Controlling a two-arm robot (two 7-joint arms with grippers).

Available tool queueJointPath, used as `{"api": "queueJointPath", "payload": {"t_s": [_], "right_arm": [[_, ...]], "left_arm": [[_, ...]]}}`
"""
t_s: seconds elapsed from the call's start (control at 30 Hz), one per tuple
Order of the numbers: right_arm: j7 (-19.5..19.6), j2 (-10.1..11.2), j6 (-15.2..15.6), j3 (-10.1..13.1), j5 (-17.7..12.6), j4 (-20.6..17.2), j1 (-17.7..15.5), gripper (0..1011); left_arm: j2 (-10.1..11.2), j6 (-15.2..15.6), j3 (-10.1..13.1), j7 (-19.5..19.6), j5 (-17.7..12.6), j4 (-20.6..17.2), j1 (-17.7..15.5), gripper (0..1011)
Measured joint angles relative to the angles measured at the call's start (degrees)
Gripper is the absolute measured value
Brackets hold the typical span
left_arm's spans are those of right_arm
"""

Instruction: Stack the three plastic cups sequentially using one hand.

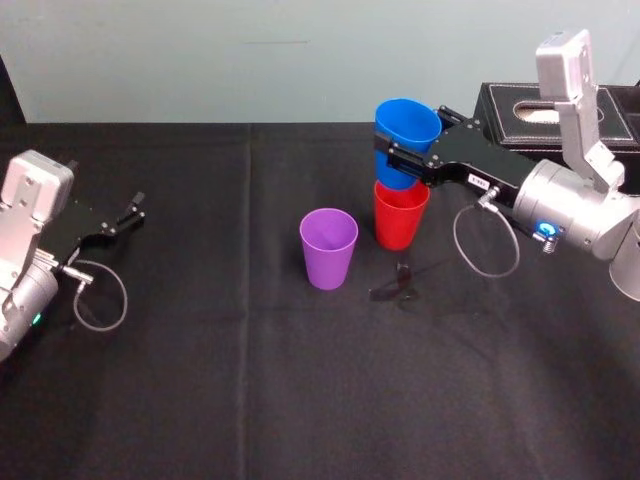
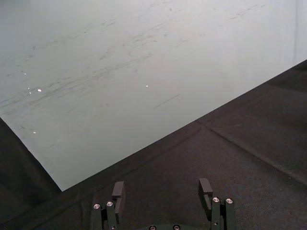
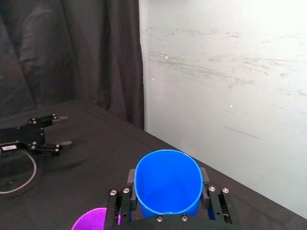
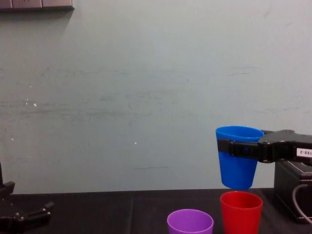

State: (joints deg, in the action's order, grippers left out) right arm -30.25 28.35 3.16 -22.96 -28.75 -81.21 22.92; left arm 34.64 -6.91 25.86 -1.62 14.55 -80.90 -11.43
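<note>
My right gripper (image 1: 398, 160) is shut on the blue cup (image 1: 405, 140), holding it upright in the air just above the red cup (image 1: 400, 215). In the chest view the blue cup (image 4: 237, 157) hangs with its base a little above the red cup's (image 4: 241, 212) rim, not touching. The right wrist view looks into the blue cup (image 3: 168, 184) between the fingers (image 3: 128, 184). The purple cup (image 1: 328, 247) stands upright on the black table, left of the red one. My left gripper (image 1: 132, 212) rests open at the far left, its fingers (image 2: 118, 194) apart over bare cloth.
A black box with a round hole (image 1: 540, 115) sits at the back right, behind my right arm. The table (image 1: 250, 400) is covered in black cloth with a pale wall behind it. Cables loop beside both wrists.
</note>
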Motion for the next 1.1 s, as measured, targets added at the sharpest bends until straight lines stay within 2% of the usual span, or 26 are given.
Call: {"api": "queueJointPath", "payload": {"t_s": [0.37,1.1], "right_arm": [[-0.01,-1.22,-1.91,0.05,0.4,3.6,0.49,723],[-0.78,-2.27,-4.31,0.1,1.72,6.19,-0.19,723]], "left_arm": [[0.0,0.0,0.0,0.0,0.0,0.0,0.0,1005],[0.0,0.0,0.0,0.0,0.0,0.0,0.0,1005]]}}
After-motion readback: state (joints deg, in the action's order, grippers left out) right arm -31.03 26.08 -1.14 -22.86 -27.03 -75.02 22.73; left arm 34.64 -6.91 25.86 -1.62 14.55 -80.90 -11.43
